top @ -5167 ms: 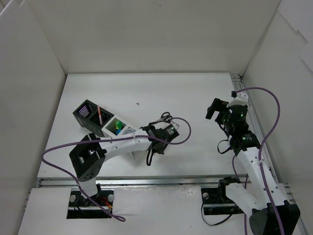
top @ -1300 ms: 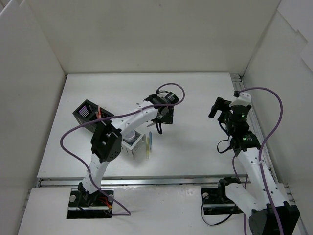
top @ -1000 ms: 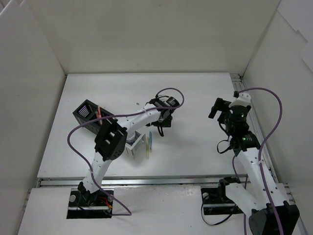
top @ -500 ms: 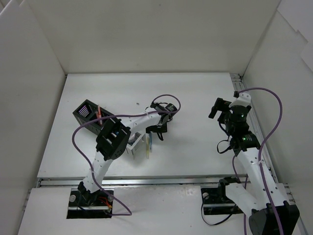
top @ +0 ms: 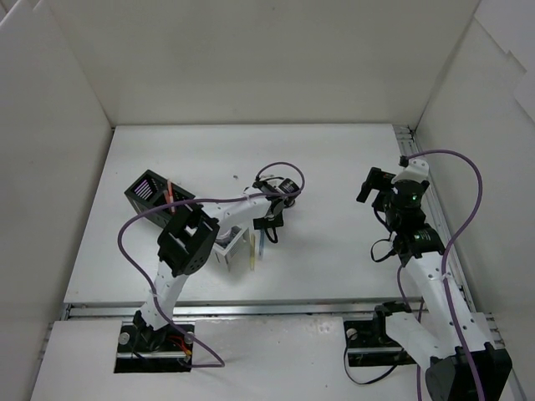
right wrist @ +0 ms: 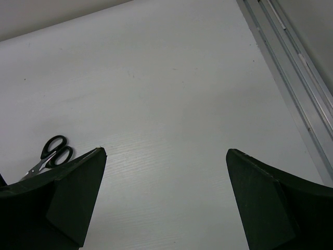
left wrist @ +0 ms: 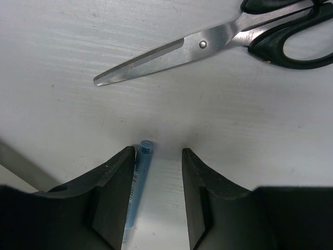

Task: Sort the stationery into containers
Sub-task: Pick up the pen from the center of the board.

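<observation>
The blue pen (left wrist: 138, 179) lies flat on the tabletop (top: 334, 159), at the centre of the top view, just right of the lower end of the containers (top: 150, 190). A yellow pen (top: 250, 255) lies just beside it on its left.

**Jaw state.** The left gripper (left wrist: 157, 156) straddles the blue pen. Its jaws stand partly apart and are not clamped. The pen sits against the frame-left finger, with a gap to the other finger. The right gripper (right wrist: 165, 153) hangs at the right of the top view, jaws spread wide and holding nothing.

**Hazards.**
- The pen is off-centre between the jaws. On closing, the far finger is likely to roll or skid it across the tabletop.
- The jaws bracket the pen near one end. Lifted from there, it may pivot and droop.
- The scissors (left wrist: 208, 44) lie near, in the upper wrist view. Any forward drift could nudge the blade tip.

**Orientation.** In the left wrist view the long axis runs almost vertically, tilted slightly right. The rounded end points up-frame toward the scissors.
</observation>
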You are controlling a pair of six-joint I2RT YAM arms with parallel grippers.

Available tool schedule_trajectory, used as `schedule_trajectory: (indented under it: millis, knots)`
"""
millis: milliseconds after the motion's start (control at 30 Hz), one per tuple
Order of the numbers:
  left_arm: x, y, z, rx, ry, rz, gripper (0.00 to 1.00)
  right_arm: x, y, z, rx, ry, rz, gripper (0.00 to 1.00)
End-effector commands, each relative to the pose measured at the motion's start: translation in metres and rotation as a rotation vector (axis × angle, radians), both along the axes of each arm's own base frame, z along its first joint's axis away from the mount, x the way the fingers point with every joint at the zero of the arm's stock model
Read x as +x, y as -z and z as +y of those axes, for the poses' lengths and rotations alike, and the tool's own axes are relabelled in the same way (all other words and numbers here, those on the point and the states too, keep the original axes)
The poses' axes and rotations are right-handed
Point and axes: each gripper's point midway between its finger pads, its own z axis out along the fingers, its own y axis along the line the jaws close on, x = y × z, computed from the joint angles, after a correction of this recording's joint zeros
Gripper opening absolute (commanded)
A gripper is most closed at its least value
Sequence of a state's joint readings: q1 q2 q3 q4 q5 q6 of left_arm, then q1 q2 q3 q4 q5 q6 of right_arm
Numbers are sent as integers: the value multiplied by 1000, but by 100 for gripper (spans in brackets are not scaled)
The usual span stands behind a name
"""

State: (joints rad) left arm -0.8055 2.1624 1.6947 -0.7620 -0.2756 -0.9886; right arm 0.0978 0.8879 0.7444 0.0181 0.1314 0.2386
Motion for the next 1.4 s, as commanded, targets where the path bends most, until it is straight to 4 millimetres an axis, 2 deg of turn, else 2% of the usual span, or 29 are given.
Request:
schedule_trajectory:
  millis: [0,233,633,733,833,1000,1133,1200,1233,1300,1367]
  knots:
    - [-24,10,8,22,2,61,36,6,-15,-5,14,33,-62,98]
    - [-58,7,-14,27,112,79,39,6,-13,-5,17,36,-57,98]
    - [-105,15,17,88,132,152,41,4,-12,-3,29,27,-57,98]
    - [-115,13,12,103,190,151,40,4,-14,-1,34,22,-64,98]
    - [-115,7,6,100,221,128,35,3,-14,-1,36,23,-64,98]
    - [-114,0,-8,75,277,118,1,3,-14,-2,33,28,-66,98]
    - [-101,-26,-19,50,317,55,0,1,-15,-7,25,48,-69,98]
    - [-91,-44,-16,53,332,22,0,0,-15,-8,21,53,-68,98]
    - [-86,-59,-23,29,344,-7,0,0,-16,-8,19,54,-71,98]
    - [-74,-87,-22,-19,345,-58,0,-1,-17,-9,14,57,-75,98]
    - [-57,-128,-17,-69,341,-141,0,-1,-18,-11,5,64,-76,98]
